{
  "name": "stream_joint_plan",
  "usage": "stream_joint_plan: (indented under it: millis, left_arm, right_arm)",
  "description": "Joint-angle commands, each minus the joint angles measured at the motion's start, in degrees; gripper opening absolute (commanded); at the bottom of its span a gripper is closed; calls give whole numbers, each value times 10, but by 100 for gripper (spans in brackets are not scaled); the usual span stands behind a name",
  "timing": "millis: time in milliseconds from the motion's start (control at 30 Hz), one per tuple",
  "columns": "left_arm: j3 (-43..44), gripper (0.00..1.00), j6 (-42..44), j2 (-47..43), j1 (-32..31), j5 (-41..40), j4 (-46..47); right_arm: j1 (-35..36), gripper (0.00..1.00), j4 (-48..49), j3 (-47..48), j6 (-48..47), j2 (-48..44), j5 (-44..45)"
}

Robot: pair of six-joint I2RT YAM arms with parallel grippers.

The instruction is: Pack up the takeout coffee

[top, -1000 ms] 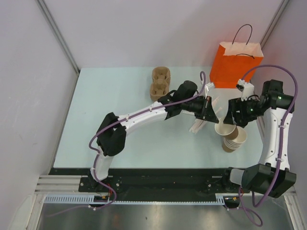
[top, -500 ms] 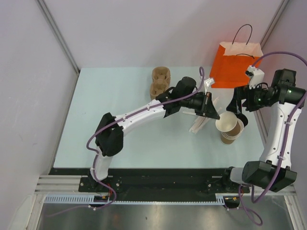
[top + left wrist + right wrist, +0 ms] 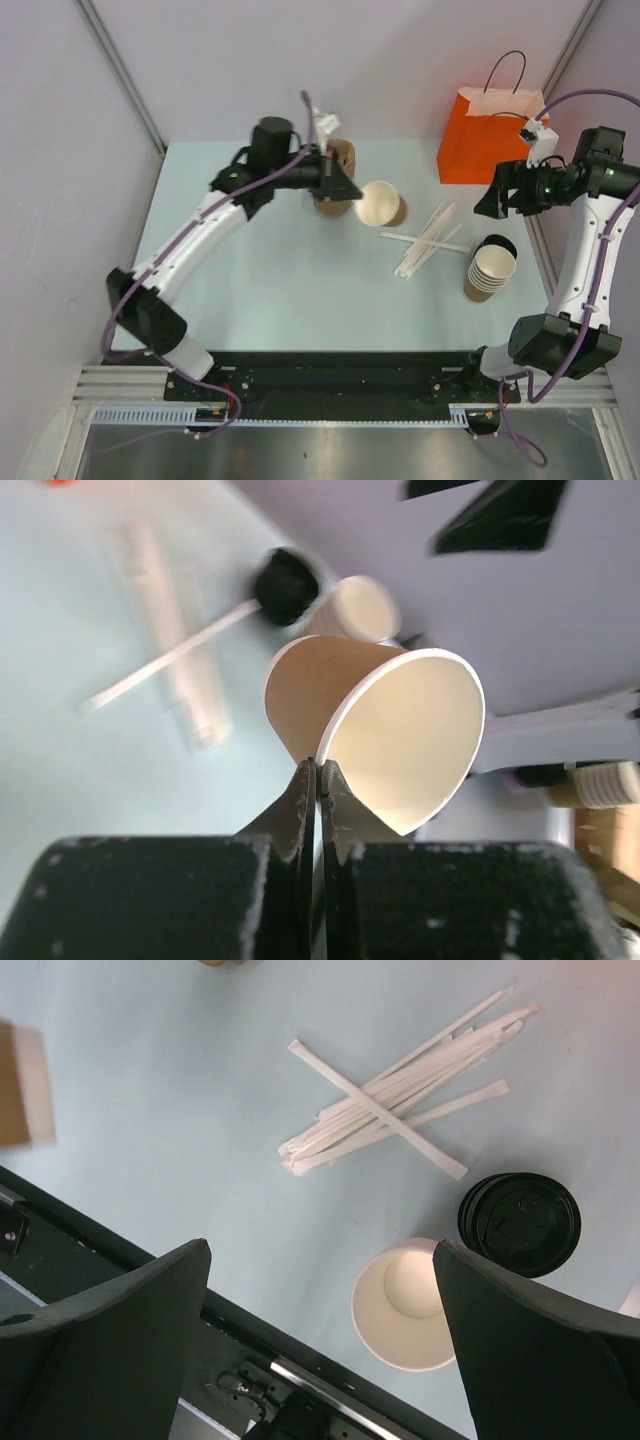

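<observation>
Top external view, count: one pile of black lids, one loose lidless cup (image 3: 378,203), one stack of lidless cups (image 3: 490,272), one two-pocket carrier (image 3: 344,157), one orange paper bag (image 3: 490,135) and one crossed heap of wrapped straws (image 3: 425,240). The number of straws cannot be counted with certainty.

The pile of black lids lies on the surface (image 3: 250,280) at the right side, just beside the stack on its far side. Its top lid faces up. Only more black lids are under the top one.

The left claw (image 3: 318,770) is pinched closed on the rim of the loose lidless cup. That cup is held off the surface just beside the carrier, tipped on its side with its base pointing right.

The right claw (image 3: 320,1250) is spread wide and grips nothing. It hangs above the straws, the stack and the pile of lids.
</observation>
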Motion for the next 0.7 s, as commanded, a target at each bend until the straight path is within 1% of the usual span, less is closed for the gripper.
stream_joint_plan:
  millis: [0, 33, 67, 100, 133, 167, 233, 267, 433, 567, 667]
  left_arm:
    - [-85, 0, 197, -75, 124, -29, -173]
    - [-111, 0, 222, -80, 145, -33, -218]
    - [-121, 0, 258, -83, 179, -44, -242]
    - [-135, 0, 294, -90, 194, -62, -258]
    - [-162, 0, 309, -91, 207, -91, -274]
    - [-176, 0, 320, -91, 229, -104, -280]
    - [-219, 0, 338, -94, 240, -143, -274]
    - [-234, 0, 346, -94, 246, -147, -267]
    - [-303, 3, 330, -86, 247, -137, -210]
    - [-315, 4, 309, -69, 248, -125, -184]
    - [-313, 6, 311, -52, 247, -123, -176]
  right_arm:
    - [-3, 100, -71, 13, 10, 11, -7]
    - [-3, 100, -69, 10, 11, 11, -7]
    - [-1, 100, -65, 1, 11, 14, -6]
    - [0, 100, -58, -2, 13, 15, -4]
    - [5, 99, -54, -5, 14, 20, 4]
    - [6, 100, -52, -8, 14, 24, 7]
    - [12, 100, -44, -10, 16, 33, 17]
    - [15, 100, -41, -10, 17, 38, 21]
    - [24, 100, -33, -14, 23, 50, 47]
    - [23, 100, -33, -22, 19, 51, 66]
    - [16, 100, -36, -29, 18, 53, 82]
